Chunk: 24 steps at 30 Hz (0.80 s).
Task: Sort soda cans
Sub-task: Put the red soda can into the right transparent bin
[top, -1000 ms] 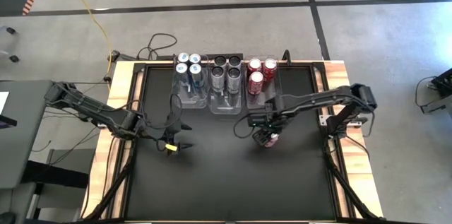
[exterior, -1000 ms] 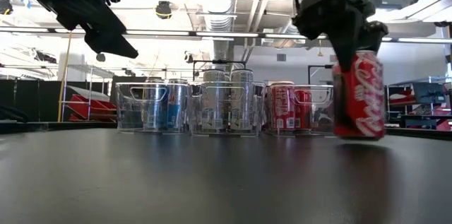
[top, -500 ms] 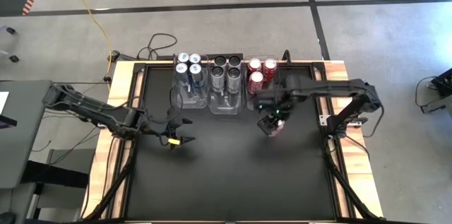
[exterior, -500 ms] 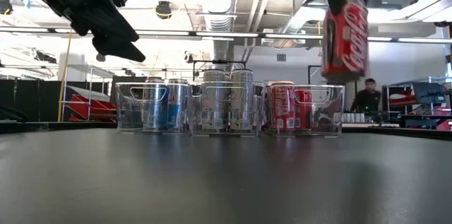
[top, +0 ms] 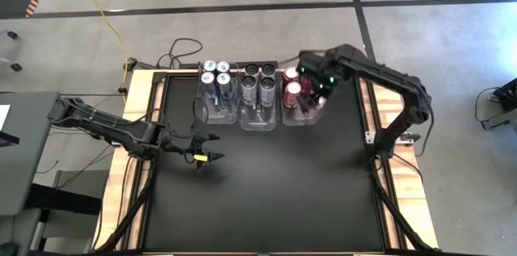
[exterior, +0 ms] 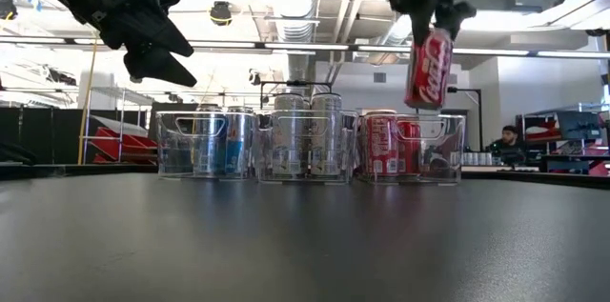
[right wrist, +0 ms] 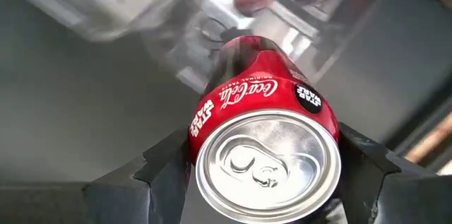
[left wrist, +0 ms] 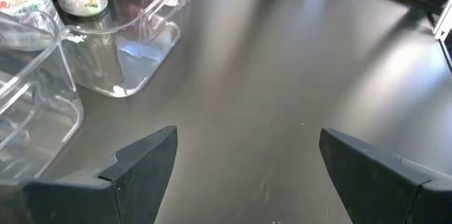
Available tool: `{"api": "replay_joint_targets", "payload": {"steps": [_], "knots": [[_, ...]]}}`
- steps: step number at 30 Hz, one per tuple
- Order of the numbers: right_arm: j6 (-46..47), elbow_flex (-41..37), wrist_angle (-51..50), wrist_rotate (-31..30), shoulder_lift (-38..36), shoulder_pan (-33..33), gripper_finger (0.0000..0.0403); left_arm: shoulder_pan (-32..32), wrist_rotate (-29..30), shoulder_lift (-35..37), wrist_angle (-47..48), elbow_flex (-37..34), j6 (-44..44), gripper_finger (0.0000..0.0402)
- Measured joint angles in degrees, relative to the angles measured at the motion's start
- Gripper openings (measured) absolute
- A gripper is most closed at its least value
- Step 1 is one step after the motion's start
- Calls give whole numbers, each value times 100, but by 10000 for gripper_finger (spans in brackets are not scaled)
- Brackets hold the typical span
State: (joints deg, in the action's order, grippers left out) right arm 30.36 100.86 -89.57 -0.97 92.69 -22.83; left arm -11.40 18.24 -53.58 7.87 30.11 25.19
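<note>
Right gripper [exterior: 428, 28]: we hold the last red can [exterior: 428, 67] by its upper part, tilted, in the air above the red bin [top: 300, 115] at the table's far side.
Left gripper [top: 205, 158]: jaws wide and empty — we wait over the bare mat, left of centre.
Bins: blue-silver cans [top: 216, 77] fill the left one, dark cans [top: 258, 78] the middle, three red cans [top: 293, 88] the right.
Step in hand: lowering the fourth red can into the free near slot.
Doing it well: we straighten the can first, centre it over the gap, descend slowly — clear of the bin wall and neighbours — and release only once it stands.
</note>
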Motion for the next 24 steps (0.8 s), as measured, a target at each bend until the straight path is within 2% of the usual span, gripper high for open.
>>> {"api": "replay_joint_targets", "payload": {"steps": [7, 15, 24], "knots": [[-925, 0, 247, -240, 522, -924, 276, 0, 2, 0, 1, 0, 121, 343], [-1509, 0, 678, -197, 1260, -1104, 276, -2, 3, 0, 47, 0, 569, 343], [-1846, -6, 1078, -329, 1843, -1309, 276, -2, 18, 0, 78, 0, 614, 343]]}}
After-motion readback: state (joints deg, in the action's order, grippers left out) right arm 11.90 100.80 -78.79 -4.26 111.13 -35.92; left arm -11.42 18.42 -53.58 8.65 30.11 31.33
